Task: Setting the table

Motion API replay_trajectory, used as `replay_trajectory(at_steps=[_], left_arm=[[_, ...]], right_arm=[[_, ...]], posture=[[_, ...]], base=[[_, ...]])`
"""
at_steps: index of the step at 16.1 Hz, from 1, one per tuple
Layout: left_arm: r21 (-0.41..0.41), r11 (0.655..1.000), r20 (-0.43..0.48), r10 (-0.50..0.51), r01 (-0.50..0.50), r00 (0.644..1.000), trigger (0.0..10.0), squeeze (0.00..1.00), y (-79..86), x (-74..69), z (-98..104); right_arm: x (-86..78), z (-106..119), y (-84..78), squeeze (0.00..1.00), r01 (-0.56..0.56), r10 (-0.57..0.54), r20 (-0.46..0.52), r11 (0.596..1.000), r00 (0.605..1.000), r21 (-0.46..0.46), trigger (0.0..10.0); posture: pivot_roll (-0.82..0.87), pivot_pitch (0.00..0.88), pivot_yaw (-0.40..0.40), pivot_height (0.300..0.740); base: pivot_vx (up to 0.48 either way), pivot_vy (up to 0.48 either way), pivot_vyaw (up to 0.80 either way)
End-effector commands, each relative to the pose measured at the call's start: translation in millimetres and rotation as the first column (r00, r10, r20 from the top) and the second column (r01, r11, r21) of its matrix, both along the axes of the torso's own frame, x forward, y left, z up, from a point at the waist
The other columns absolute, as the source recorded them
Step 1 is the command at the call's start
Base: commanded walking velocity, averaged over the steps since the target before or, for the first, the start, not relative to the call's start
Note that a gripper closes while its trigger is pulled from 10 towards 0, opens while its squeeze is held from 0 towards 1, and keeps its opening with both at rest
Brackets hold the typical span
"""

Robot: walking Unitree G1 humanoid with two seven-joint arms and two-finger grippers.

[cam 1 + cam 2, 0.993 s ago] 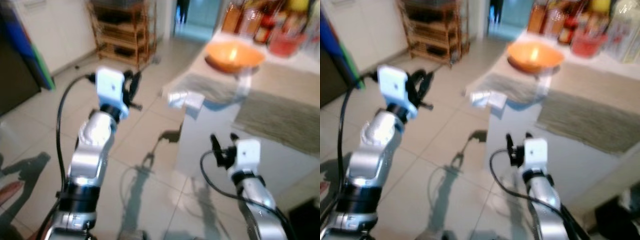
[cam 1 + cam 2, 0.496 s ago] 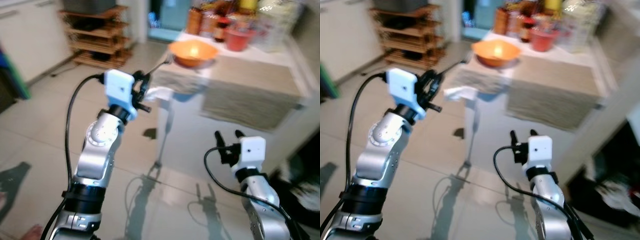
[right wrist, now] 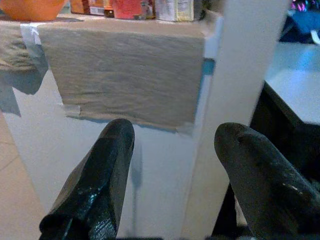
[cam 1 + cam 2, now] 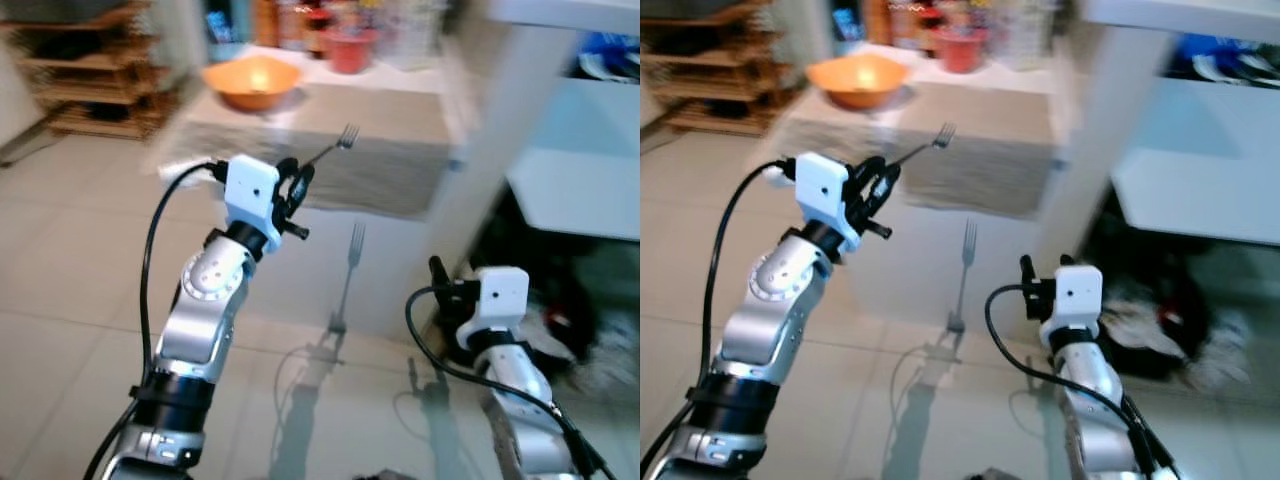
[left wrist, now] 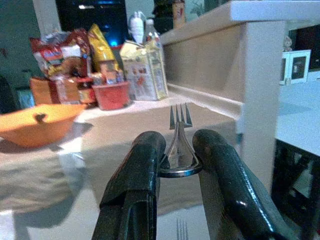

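Observation:
My left gripper [image 4: 298, 180] is raised in front of me and shut on the handle of a silver fork [image 4: 336, 146], tines pointing up and away toward the table. In the left wrist view the fork [image 5: 178, 141] sits clamped between both black fingers [image 5: 137, 175]. The white table [image 4: 262, 258] carries a beige cloth [image 4: 375, 135] and an orange bowl [image 4: 250, 80] at its far left. My right gripper [image 4: 442, 276] is held low to the right, open and empty [image 3: 172, 145], facing the table's side.
A red container [image 4: 350, 47], bottles and food packets [image 5: 100, 55] crowd the back of the table. A white post [image 4: 500, 130] stands at the table's right end, with dark clutter [image 4: 560, 270] under a counter beyond. Wooden shelving [image 4: 80, 70] stands far left.
The camera has swung right, so the table and bowl have slid left in the picture. Both arms keep their pose; the fork stays in the left gripper.

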State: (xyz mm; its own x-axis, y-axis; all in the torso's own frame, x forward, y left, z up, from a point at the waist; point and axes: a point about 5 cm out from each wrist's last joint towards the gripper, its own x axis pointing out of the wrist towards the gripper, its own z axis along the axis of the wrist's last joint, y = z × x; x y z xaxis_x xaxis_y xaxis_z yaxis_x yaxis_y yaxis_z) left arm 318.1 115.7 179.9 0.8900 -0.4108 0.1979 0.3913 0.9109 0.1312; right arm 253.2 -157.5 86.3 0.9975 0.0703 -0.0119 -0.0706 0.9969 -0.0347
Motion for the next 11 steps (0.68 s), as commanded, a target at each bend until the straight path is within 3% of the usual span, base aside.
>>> replay_trajectory(at_steps=[1,5,11], left_arm=[[0.003,1.000,0.027,0.004,-0.004,1.000,0.0,0.00,1.7,1.0,5.5],[0.002,1.000,0.022,-0.006,0.006,1.000,0.0,0.00,-2.8,2.9,3.5],[0.011,1.000,-0.007,0.016,-0.016,1.000,0.0,0.00,1.6,3.9,-3.1]], right_arm=[[0.6,4.6,3.3,0.00,-0.022,0.022,0.022,1.000,1.000,-0.016,10.0],[1.1,7.1,-0.7,0.00,-0.008,0.009,0.029,1.000,1.000,-0.023,10.0],[2.0,6.9,2.2,0.00,-0.018,0.019,0.033,1.000,0.999,-0.016,10.0]], posture=[[-0.01,0.000,0.017,0.736],[-0.02,0.000,0.017,0.736],[-0.01,0.000,0.019,0.736]], base=[[0.000,0.000,0.00],[0.000,-0.480,-0.45],[0.000,-0.467,0.00]])
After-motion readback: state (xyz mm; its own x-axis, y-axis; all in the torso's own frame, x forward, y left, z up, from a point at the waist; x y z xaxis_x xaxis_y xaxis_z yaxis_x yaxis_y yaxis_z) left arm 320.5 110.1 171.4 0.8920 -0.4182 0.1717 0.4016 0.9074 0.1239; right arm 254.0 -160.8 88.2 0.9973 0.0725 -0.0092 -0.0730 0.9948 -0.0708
